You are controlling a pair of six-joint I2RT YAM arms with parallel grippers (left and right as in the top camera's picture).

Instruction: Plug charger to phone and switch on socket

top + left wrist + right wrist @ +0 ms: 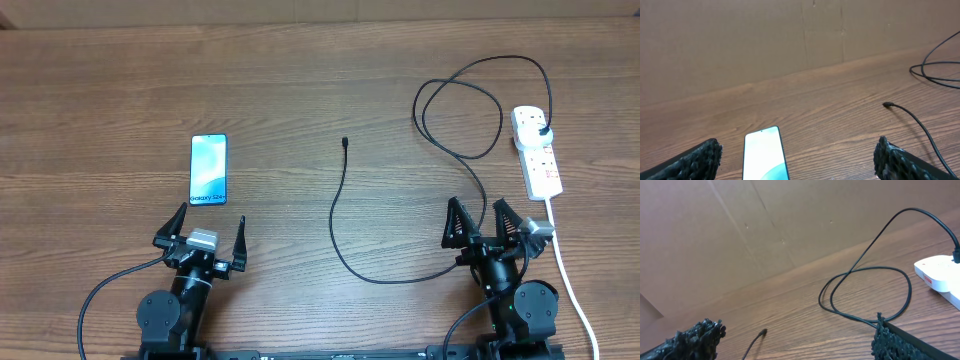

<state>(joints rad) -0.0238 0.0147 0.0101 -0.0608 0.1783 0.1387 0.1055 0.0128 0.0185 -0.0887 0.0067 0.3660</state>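
Note:
The phone (209, 169) lies flat on the wooden table at the left, screen lit; its top end shows in the left wrist view (763, 156). The charger cable (345, 235) loops across the table; its plug tip (345, 142) lies free at the centre and shows in both wrist views (887, 105) (762, 332). Its white adapter (543, 132) sits in the white socket strip (536, 152) at the right, also in the right wrist view (940, 273). My left gripper (208, 232) is open just below the phone. My right gripper (482, 220) is open and empty below the cable loop.
The strip's thick white cord (567, 275) runs down the right side past my right arm. A brown cardboard wall (790, 35) stands at the table's far edge.

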